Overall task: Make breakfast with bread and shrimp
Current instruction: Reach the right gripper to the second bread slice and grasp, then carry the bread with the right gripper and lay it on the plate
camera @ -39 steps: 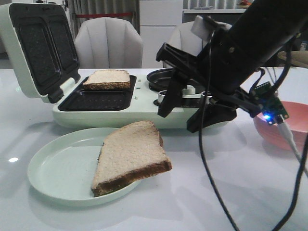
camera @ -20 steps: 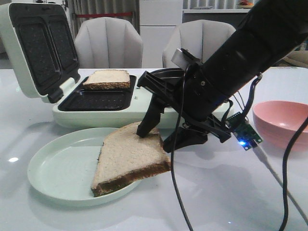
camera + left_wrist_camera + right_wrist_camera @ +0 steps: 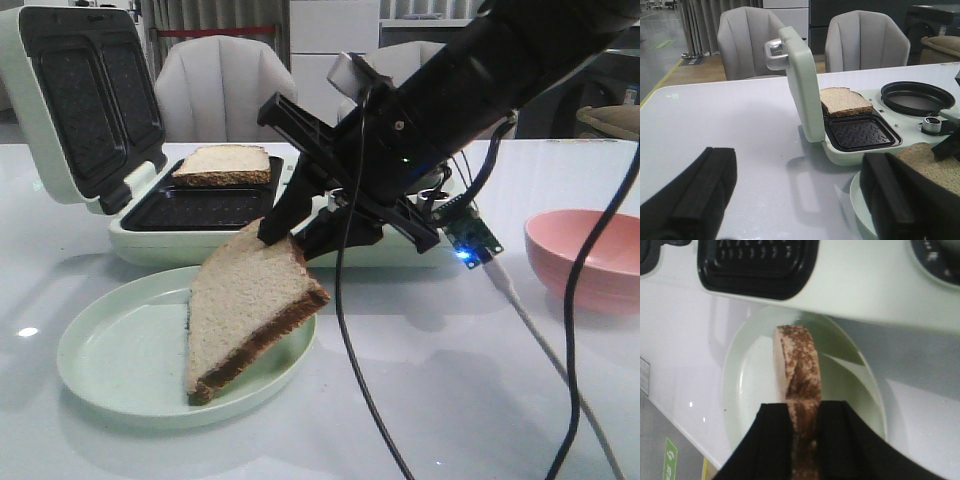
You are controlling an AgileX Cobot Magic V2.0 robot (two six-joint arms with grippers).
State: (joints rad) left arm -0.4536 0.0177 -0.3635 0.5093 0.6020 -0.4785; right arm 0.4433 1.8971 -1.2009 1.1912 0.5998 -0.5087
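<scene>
Tan bread slice [image 3: 245,305] pinched by its crust between my right gripper [image 3: 285,235] fingers, tilted, lower corner touching the green plate [image 3: 110,360] (other slice [image 3: 222,163] sits in the sandwich maker [image 3: 200,215]). Left gripper [image 3: 795,195] gapes wide, holding nothing.

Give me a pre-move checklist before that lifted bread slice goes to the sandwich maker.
1. Right tool shut on the lifted bread slice: ok, both fingers press its crust edge.
2. Slice clear of the green plate: not ok, its low corner still sits on the plate.
3. Sandwich maker lid open: ok, it stands up.
4. Near slot of the sandwich maker free: ok; the second slice sits at the far slot.
5. Left tool out of the way: ok, open and holding nothing.
6. Shrimp ready: cannot tell, none is in view.
</scene>
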